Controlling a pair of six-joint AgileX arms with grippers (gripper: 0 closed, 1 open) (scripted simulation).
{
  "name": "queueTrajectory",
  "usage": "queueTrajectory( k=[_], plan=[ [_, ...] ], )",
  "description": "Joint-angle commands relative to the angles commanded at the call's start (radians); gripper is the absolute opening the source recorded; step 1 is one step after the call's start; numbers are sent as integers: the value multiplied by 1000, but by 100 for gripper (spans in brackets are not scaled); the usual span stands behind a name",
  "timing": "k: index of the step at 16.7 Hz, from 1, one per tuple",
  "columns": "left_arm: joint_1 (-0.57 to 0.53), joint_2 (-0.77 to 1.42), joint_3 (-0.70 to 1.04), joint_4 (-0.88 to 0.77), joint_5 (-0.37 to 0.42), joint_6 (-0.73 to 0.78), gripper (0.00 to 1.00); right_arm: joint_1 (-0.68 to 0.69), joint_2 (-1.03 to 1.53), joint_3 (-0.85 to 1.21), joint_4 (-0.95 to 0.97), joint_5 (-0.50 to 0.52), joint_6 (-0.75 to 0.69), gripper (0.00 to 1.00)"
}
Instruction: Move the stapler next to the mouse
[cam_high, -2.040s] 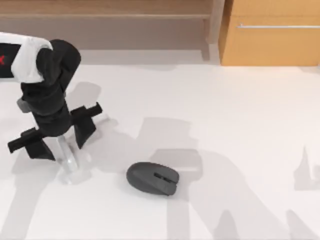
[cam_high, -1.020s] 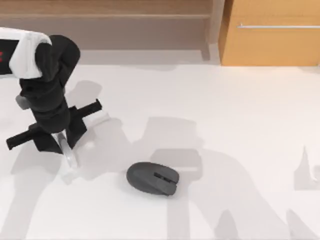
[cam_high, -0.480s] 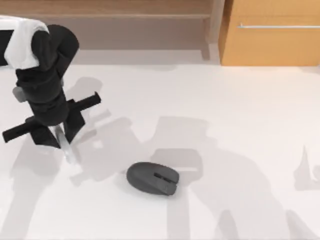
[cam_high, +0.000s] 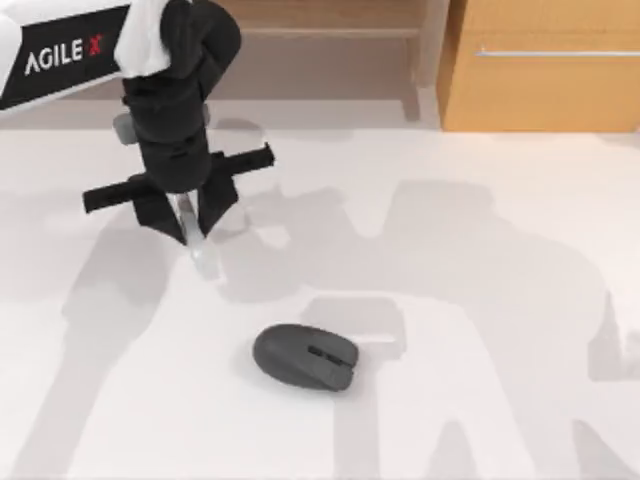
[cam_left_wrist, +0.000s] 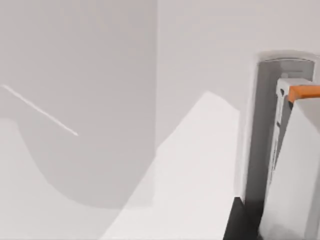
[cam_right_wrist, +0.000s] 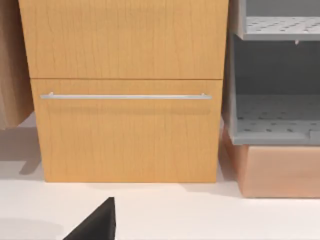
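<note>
Now the white stapler (cam_high: 197, 243) is held tight between the fingers of the left gripper (cam_high: 188, 218), up over the table (cam_high: 480, 250) at its left, well apart from the dark mouse (cam_high: 305, 357) lying nearer the middle.

Rendered office or study-like interior arranged as a tabletop work area. A plain white table (cam_high: 480, 300) occupies the foreground. Behind it stands a light wooden drawer cabinet (cam_right_wrist: 125, 90) with a slim horizontal metal handle (cam_right_wrist: 125, 96); beside the cabinet, grey perforated shelves (cam_right_wrist: 275, 115) rest on a pale wooden base. A wooden ledge (cam_high: 330, 20) runs along the back wall. Desk items, a dark computer mouse (cam_high: 305, 357) and a pale stapler (cam_high: 197, 240), support the office reading.
</note>
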Motion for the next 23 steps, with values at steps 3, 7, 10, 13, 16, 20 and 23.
queueTrajectory(
  k=[3, 7, 10, 13, 16, 20, 23],
  plan=[
    [-61, 131, 235, -101, 5, 53, 0, 0, 0, 0, 0, 0, 0, 100],
    [-134, 275, 508, -212, 11, 124, 0, 0, 0, 0, 0, 0, 0, 100],
    [-169, 334, 630, -260, 13, 159, 0, 0, 0, 0, 0, 0, 0, 100],
    [-178, 348, 658, -271, 13, 169, 0, 0, 0, 0, 0, 0, 0, 100],
    [-172, 344, 656, -269, 12, 169, 0, 0, 0, 0, 0, 0, 0, 100],
    [-178, 341, 649, -266, 12, 169, 0, 0, 0, 0, 0, 0, 0, 100],
    [-184, 337, 635, -259, 11, 168, 0, 0, 0, 0, 0, 0, 0, 100]
  ],
)
